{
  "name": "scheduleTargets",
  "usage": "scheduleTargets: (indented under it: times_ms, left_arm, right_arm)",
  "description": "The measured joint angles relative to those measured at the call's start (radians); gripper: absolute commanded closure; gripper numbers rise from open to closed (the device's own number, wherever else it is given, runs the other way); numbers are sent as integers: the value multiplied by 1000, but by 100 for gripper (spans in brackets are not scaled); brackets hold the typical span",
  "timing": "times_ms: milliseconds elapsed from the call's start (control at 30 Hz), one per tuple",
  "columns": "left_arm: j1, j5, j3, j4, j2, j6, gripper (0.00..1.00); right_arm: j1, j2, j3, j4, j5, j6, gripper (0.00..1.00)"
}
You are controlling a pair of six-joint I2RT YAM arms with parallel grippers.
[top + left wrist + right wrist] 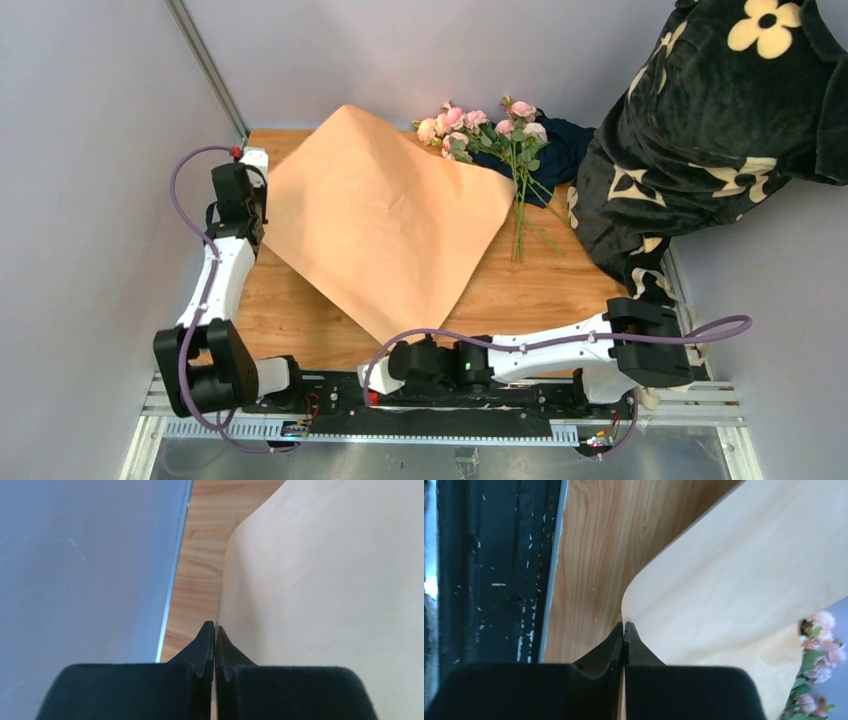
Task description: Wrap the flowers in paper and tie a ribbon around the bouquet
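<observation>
Carefully now: left pincer and right pincer each pinch a corner of the tan-side-up paper on the tabletop (flowers just beside its far edge), so I'd lift both evenly.

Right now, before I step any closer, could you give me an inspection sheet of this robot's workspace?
Surface: wooden table.
Job's things: paper tan face up, two corners lifted; flowers lying at the far edge, beyond the paper; ribbon, nothing seen.
Clutter: navy cloth partly under the flowers; black fabric with cream flower prints, far right.
Grippers: left gripper shut on the paper's left corner; right gripper shut on its near corner.
Cables: a purple cable loops along each arm.
Surroundings: grey walls left and behind.
</observation>
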Motion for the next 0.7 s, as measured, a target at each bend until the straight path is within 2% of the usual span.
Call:
scheduleTargets:
  times_ms: [133,200,433,467,567,633,700]
  left_arm:
    - [34,5,-23,17,105,-32,100]
    - [42,5,-41,44,142,-35,100]
    - [47,-12,-121,87,165,-31,100]
    - [50,-22,-124,95,169,-28,100]
    - [73,-55,-125,124,188,-28,100]
    - [96,-72,-125,142,208,-27,100]
    - [109,-69,-125,144,219,-23,100]
  right_arm:
    - [34,57,121,-159,62,173,100]
    - [34,90,147,-182,82,227,100]
    - [8,156,125,-173,68,246,93]
    - [0,156,125,-164,58,242,88]
    - [-15,157,128,-140,20,231,58]
    - [-20,161,143,-142,-10,225,50]
    - [-29,158,166,-147,-32,235,48]
